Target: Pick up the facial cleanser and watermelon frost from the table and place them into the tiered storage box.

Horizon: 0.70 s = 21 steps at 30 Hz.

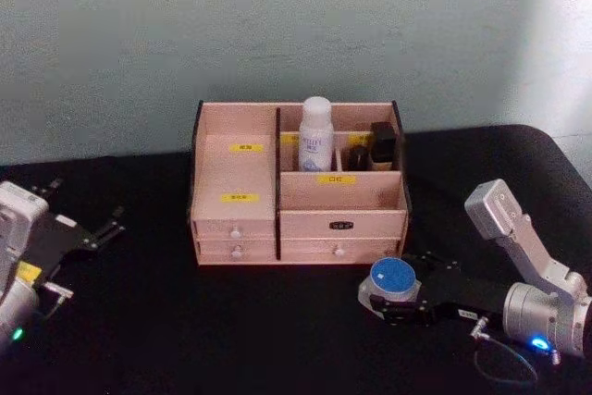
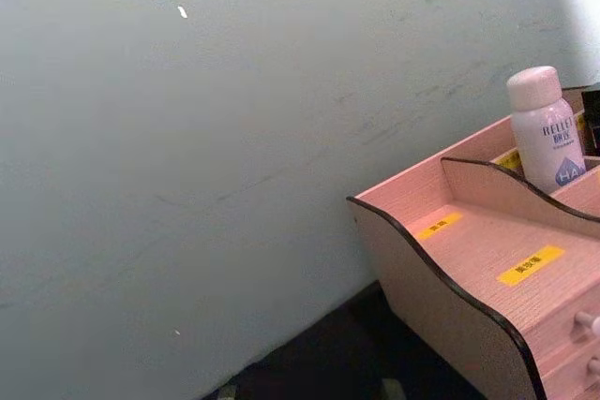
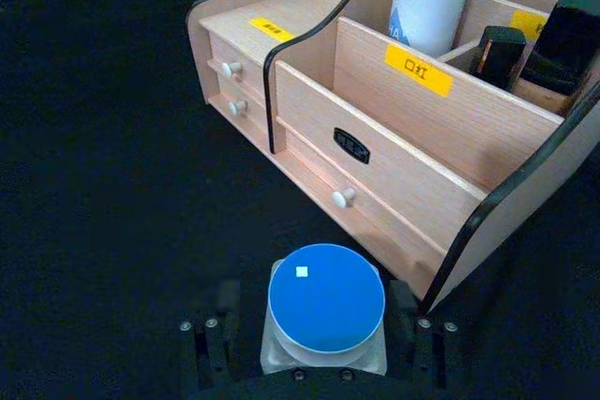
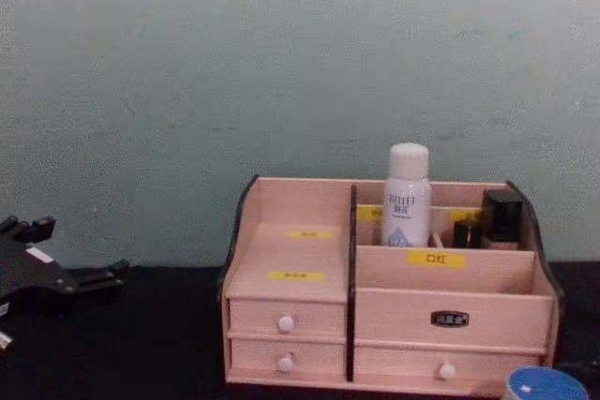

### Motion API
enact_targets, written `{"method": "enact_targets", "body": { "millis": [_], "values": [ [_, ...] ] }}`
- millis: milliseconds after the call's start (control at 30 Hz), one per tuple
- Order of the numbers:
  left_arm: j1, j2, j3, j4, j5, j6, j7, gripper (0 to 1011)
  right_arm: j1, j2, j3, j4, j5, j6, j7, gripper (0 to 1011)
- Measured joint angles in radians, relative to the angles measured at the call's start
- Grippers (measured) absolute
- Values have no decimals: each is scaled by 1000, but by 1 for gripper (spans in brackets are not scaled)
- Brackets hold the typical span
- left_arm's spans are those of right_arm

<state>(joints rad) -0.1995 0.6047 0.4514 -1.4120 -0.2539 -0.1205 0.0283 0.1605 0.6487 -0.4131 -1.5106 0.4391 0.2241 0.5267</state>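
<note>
The tiered storage box (image 1: 236,173) stands mid-table against the wall, also seen in the chest view (image 4: 291,250). A white bottle with a blue label, the facial cleanser (image 1: 316,131) (image 4: 407,196), stands upright in its rear compartment. The watermelon frost (image 1: 395,277) (image 3: 326,297), a small white jar with a round blue lid, sits just in front of the box's right front corner. My right gripper (image 1: 393,291) (image 3: 323,348) is open around it, one finger on each side. My left gripper (image 1: 97,231) is held far left above the table, away from the box.
Dark small containers (image 1: 381,143) stand in the box's back right compartments. The front right compartment (image 3: 441,110) and the left steps (image 2: 487,250) hold nothing. The black table (image 1: 185,321) is bare left of the jar. A wall (image 4: 281,63) rises right behind the box.
</note>
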Motion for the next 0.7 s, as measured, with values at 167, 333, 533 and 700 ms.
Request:
{"method": "enact_targets", "body": {
  "millis": [167,333,533,700],
  "values": [
    [0,0,0,0,0,0,0,1001,2,1,-2,3,1,2,0,1000],
    [0,0,0,0,0,0,0,1001,5,0,-4,6,0,5,-1,1000],
    [0,0,0,0,0,0,0,1001,10,-2,-6,9,-1,12,-5,1000],
    [0,0,0,0,0,0,0,1001,13,-5,-8,12,-2,14,-7,1000]
  ]
}}
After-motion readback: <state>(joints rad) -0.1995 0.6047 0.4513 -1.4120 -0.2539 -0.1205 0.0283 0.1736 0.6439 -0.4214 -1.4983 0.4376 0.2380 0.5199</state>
